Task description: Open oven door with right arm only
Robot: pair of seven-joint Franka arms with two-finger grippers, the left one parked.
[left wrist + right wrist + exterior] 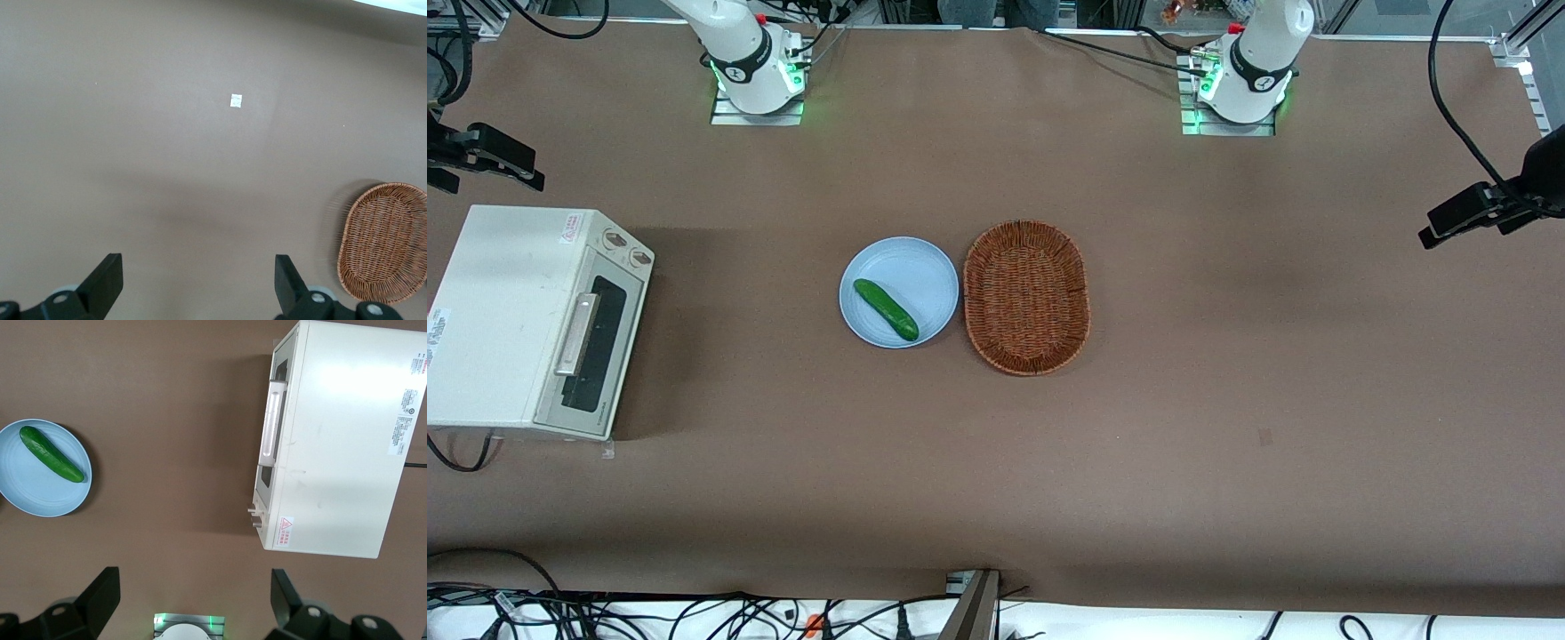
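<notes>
While oven door (594, 354) is seen shut, handle (270, 421) untouched, nothing done yet. Gripper (193, 600) held high above table, fingers spread wide, nothing held. Reach, grab, pull all left.

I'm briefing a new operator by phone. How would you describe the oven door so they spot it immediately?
Find the cream-white toaster oven at the working arm's end of the table. The oven door is the shut flap on the side facing the blue plate. Unlike the two round knobs beside it, it has a dark window and a silver bar handle. The gripper hangs open high above the table.
</notes>
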